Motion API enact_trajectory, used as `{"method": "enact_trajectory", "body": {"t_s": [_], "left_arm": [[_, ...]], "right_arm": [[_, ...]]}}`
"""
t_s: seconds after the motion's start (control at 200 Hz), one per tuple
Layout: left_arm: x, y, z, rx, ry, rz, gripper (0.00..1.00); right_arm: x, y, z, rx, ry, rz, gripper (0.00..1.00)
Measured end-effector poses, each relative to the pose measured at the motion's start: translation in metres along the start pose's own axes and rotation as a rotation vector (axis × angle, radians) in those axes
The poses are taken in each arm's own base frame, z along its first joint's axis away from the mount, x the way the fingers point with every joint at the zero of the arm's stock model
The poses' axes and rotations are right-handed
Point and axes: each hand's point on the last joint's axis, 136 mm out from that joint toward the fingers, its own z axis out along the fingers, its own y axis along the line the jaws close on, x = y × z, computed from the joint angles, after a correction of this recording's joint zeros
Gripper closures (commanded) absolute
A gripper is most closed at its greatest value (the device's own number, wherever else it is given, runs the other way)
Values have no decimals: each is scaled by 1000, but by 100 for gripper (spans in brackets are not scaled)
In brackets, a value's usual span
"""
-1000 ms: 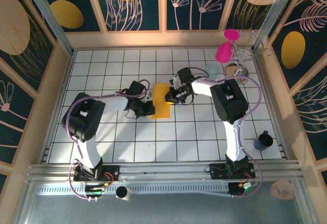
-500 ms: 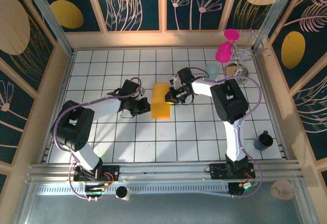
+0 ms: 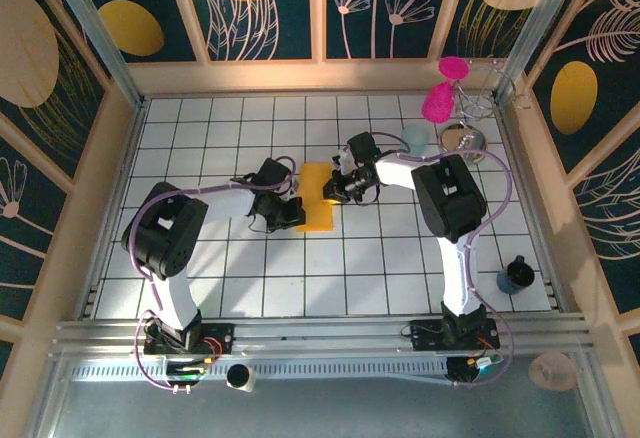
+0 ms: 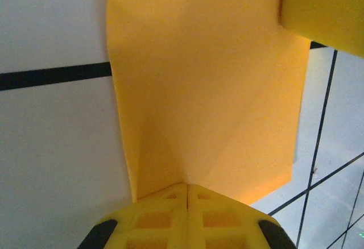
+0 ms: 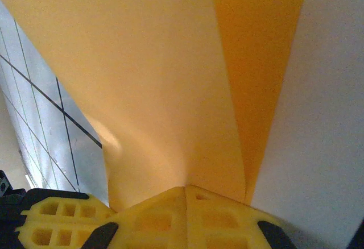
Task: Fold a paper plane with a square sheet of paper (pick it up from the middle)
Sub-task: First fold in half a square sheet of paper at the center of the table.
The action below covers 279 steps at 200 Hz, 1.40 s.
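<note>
The square sheet of paper (image 3: 318, 203) is orange-yellow and lies folded into a narrow upright strip on the white tiles mid-table. My left gripper (image 3: 296, 210) is shut on its lower left edge; in the left wrist view the sheet (image 4: 205, 90) creases straight into the closed jaws of the left gripper (image 4: 186, 186). My right gripper (image 3: 332, 191) is shut on the right edge. In the right wrist view the paper (image 5: 159, 78) bows upward from the shut right gripper (image 5: 186, 189), with a darker lower layer at its right. The two grippers face each other across the sheet.
A pale teal cup (image 3: 415, 138), a pink object (image 3: 437, 103) and a shiny metal bowl (image 3: 463, 140) stand at the back right, close behind the right arm. A dark cup (image 3: 516, 275) sits near the right wall. Wooden walls ring the tiled floor.
The left arm swung its elbow out to the lower left half a second ago and has come back. Its gripper is still at the paper's edge, and the sheet looks narrower. The right arm has held still.
</note>
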Motion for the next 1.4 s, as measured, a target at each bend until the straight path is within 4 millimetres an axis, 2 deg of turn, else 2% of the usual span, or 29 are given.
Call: {"method": "enact_trajectory", "body": {"t_s": [0.295,0.44,0.526,0.621,0.766,0.861,0.946,1.146,1.397], "left_arm": [[20,15,-12,-20,-25,30,97],[38,27,-26,-81,3,13,97],[38,27,-34,-103,0,12,96],[21,12,-44,-76,-48,26,96],[-27,-20,-60,17,-169,30,96],[-60,-38,-55,76,-206,24,97],[-80,-46,-40,106,-207,21,97],[-87,-39,-9,105,-153,-8,96],[-86,-16,7,83,-114,-51,96]], "right_arm": [[-1,1,0,0,0,0,98],[-2,2,-1,3,6,-4,99],[-2,3,-1,6,11,-18,99],[-2,3,-2,8,17,-39,99],[-3,4,-2,12,24,-56,99],[-3,4,-2,14,30,-58,99],[-3,4,-2,15,33,-58,99],[-3,4,-1,16,38,-55,99],[-3,4,-1,19,45,-48,99]]}}
